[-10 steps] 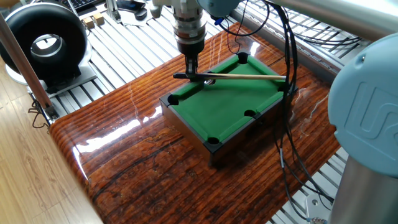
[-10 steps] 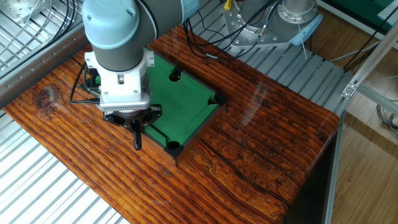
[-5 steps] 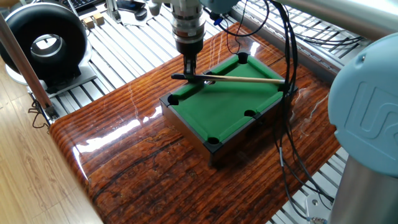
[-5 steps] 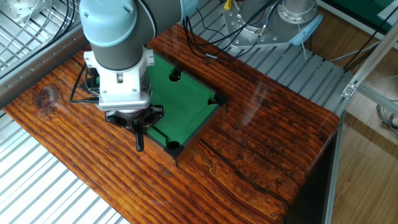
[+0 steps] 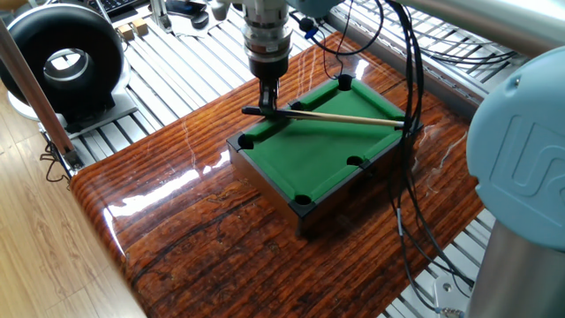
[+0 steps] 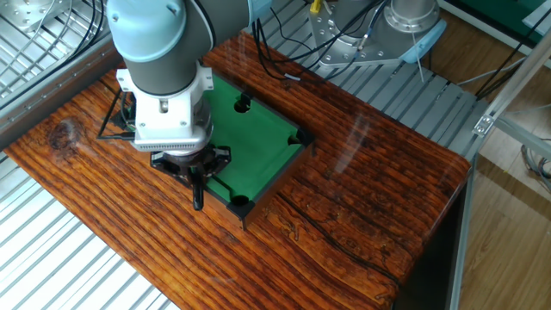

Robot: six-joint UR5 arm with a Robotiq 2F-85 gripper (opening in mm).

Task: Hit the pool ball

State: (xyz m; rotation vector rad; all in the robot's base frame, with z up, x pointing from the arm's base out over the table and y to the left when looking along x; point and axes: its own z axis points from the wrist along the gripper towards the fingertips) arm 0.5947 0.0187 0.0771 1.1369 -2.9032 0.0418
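A small pool table [image 5: 320, 148] with green felt and black pockets sits on the wooden tabletop; it also shows in the other fixed view [image 6: 261, 138]. My gripper [image 5: 268, 104] hangs over the table's far left rail, shut on a thin wooden cue stick [image 5: 349, 117] near its dark butt end. The cue lies level across the felt, with its tip near the right rail. In the other fixed view the gripper [image 6: 197, 182] points down at the table's near corner, with the cue's dark butt [image 6: 199, 200] sticking out below it. The red pool ball does not show in either view.
Black cables [image 5: 408, 132] hang beside the pool table's right end. A black round device [image 5: 64, 62] stands at the back left, past the glossy tabletop's [image 5: 203, 230] edge. The arm's large blue base joint [image 5: 521, 150] fills the right side.
The gripper has shifted slightly along the rail, and the cue has swung, its far tip moving toward the table's near right side.
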